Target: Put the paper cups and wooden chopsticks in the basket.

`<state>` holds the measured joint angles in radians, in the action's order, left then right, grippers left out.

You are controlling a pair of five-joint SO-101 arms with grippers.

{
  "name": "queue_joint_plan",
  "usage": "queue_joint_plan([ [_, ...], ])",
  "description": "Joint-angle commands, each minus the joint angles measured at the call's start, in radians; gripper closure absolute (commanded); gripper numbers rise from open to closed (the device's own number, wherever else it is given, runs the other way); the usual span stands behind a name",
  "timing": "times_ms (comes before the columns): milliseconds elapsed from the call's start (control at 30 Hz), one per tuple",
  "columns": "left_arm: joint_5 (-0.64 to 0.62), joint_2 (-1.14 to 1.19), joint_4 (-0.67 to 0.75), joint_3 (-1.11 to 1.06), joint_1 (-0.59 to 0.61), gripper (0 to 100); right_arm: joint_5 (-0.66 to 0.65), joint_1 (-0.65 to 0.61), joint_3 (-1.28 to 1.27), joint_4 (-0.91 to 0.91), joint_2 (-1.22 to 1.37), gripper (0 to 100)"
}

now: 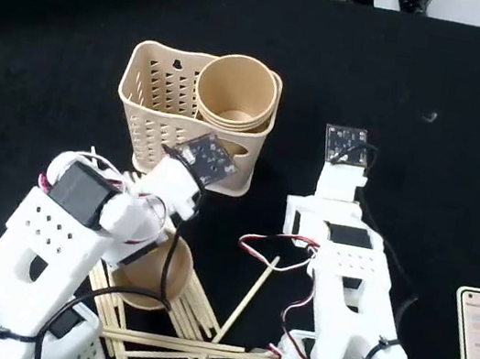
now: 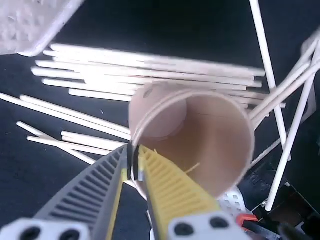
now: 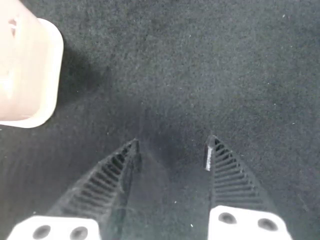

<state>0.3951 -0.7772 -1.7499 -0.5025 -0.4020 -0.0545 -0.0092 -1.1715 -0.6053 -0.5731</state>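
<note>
The left claw (image 2: 132,156) is shut on the rim of a cup (image 2: 200,135), with one finger inside the wall and one outside. The cup sits tilted over the chopsticks (image 1: 196,321), which lie scattered on the table (image 1: 471,137) in front of the basket (image 1: 154,99). It is not clear whether the cup touches them. The stacked cups (image 1: 237,91) stand in the basket's right end. The right claw (image 3: 172,145) is partly open and holds nothing, over bare table near a basket corner.
</note>
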Motion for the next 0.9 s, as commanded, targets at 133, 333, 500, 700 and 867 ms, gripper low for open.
queue_joint_plan([
  [133, -0.015, 0.084, 0.06, -0.088, 0.079, 97, -0.014, 0.025, 0.005, 0.008, -0.045, 79.0],
  [333, -0.003, 0.133, 0.08, -0.127, 0.15, 80, -0.014, 0.025, 0.004, 0.008, -0.045, 79.0],
  [500, 0.049, 0.133, 0.08, -0.13, 0.162, 83, -0.014, 0.025, 0.004, 0.008, -0.045, 79.0],
  [700, 0.049, 0.144, 0.08, -0.133, 0.16, 86, -0.014, 0.025, 0.004, 0.008, -0.045, 79.0],
  [867, 0.048, 0.14, 0.157, -0.191, 0.16, 86, -0.014, 0.025, 0.004, 0.008, -0.045, 79.0],
])
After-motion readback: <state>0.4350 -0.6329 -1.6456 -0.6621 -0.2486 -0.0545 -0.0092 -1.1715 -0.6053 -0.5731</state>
